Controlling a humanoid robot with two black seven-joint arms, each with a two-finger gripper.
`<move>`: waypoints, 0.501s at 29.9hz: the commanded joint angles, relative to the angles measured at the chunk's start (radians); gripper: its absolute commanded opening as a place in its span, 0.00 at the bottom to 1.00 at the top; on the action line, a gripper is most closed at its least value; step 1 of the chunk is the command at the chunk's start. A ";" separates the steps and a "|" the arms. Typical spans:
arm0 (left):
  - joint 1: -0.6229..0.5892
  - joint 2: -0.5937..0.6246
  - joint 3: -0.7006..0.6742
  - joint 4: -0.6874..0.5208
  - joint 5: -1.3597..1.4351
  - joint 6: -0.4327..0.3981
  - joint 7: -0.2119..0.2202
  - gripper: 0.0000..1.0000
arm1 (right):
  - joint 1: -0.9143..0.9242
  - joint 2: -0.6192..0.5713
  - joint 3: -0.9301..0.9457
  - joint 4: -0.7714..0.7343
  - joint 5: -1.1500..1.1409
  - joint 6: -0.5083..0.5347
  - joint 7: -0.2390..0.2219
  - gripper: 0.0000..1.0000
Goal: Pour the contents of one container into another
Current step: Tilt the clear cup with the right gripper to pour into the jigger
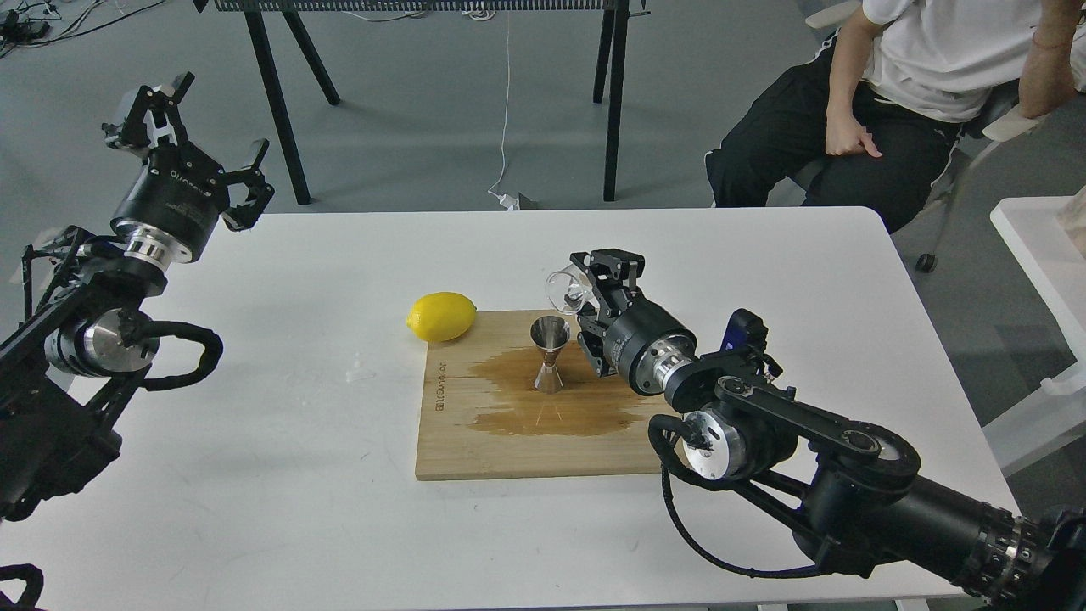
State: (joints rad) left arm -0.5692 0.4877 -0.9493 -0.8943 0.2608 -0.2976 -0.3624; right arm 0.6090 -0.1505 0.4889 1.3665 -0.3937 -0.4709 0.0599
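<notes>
The clear glass cup (567,290) lies tipped on its side in the air, mouth toward the left, with my right gripper (594,293) shut on it. Just below and left of it the steel jigger (550,353) stands upright on the wooden board (475,441), in the middle of a dark wet stain (585,407). My left gripper (191,127) is raised beyond the table's far left corner, open and holding nothing.
A lemon (441,316) rests at the board's far left corner. A small wet spot (360,371) marks the white table (254,475) left of the board. A seated person (891,93) is behind the table's far right.
</notes>
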 commanded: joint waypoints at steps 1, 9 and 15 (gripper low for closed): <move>0.000 0.000 0.001 0.000 0.000 0.000 -0.001 1.00 | 0.000 0.000 -0.003 -0.003 -0.033 0.000 0.000 0.49; 0.002 -0.001 0.000 0.000 0.000 0.000 -0.001 1.00 | 0.000 0.002 -0.038 -0.012 -0.097 -0.002 0.001 0.49; 0.002 -0.003 0.000 0.000 0.002 0.000 -0.001 1.00 | 0.000 0.003 -0.064 -0.027 -0.123 -0.008 0.008 0.49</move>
State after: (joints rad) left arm -0.5675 0.4857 -0.9486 -0.8943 0.2608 -0.2976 -0.3636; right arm 0.6080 -0.1484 0.4434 1.3422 -0.5120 -0.4758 0.0615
